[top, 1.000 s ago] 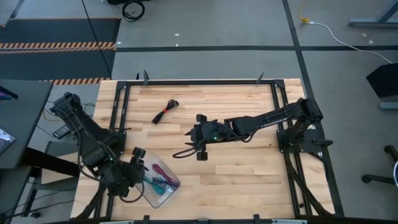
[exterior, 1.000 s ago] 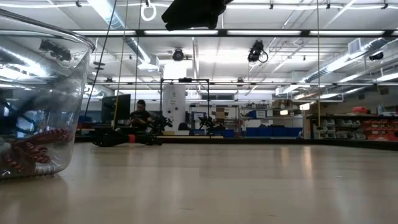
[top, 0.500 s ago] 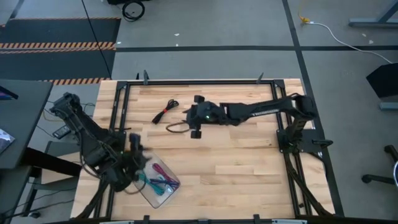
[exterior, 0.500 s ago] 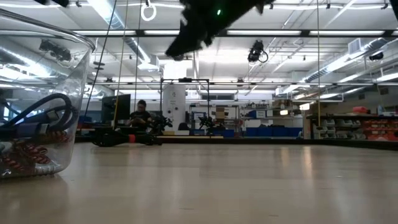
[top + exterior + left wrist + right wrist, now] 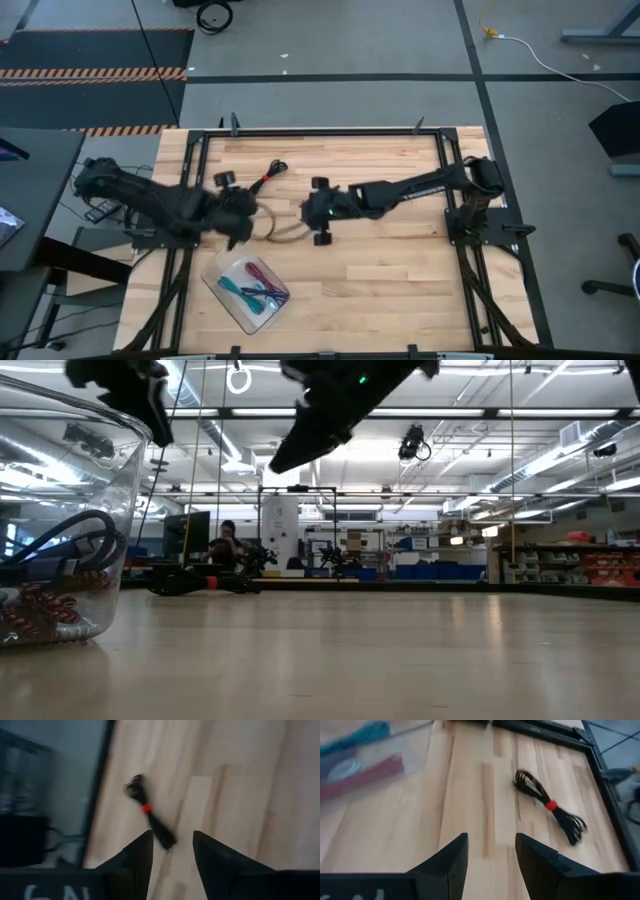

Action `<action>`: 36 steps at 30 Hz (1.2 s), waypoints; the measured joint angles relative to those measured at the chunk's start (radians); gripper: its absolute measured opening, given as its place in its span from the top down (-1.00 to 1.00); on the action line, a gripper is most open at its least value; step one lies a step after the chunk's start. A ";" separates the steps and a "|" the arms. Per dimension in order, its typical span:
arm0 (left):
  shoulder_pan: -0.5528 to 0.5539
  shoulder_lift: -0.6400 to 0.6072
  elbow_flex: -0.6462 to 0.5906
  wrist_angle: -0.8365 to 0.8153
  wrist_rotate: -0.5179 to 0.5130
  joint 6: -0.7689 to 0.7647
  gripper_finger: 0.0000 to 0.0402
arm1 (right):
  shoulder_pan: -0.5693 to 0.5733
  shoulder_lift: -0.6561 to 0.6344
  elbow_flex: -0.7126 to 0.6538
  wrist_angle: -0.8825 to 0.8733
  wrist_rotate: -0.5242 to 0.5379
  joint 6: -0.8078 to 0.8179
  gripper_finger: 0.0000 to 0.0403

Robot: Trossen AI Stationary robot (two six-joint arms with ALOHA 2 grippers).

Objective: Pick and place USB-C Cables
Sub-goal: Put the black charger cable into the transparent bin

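End effectors (image 5: 235, 205) (image 5: 318, 212) mid-table, open.

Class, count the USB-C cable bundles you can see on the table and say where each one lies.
About 4: the black-and-red bundle lies loose on the table; teal, magenta and purple lie in the clear tray. More may be hidden.

Left arm stretches from its left-side base toward centre, left gripper (image 5: 240, 212) motion-blurred, jaws parted with nothing between them in its wrist view. Right arm reaches across from the right base, right gripper (image 5: 319, 211) near centre, jaws parted, empty. Both grippers seemingly raised above the tabletop.
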 joint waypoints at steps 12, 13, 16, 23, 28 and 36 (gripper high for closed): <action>0.519 0.007 0.000 0.287 0.429 0.412 0.36 | 0.288 -0.145 0.000 -0.294 0.301 0.169 0.15; 0.568 0.014 0.000 0.300 0.457 0.416 0.36 | 0.307 -0.149 0.000 -0.290 0.301 0.182 0.15; 0.690 0.039 0.000 0.329 0.522 0.419 0.35 | 0.355 -0.153 0.000 -0.290 0.302 0.198 0.15; 0.843 0.142 0.000 0.315 0.568 0.382 0.05 | 0.413 -0.143 0.000 -0.347 0.302 0.283 0.15; 0.898 0.261 0.000 0.297 0.593 0.324 -0.14 | 0.425 -0.138 0.000 -0.385 0.305 0.339 0.15; 0.903 0.441 0.000 0.285 0.614 0.307 -0.24 | 0.425 -0.138 0.000 -0.430 0.304 0.395 0.15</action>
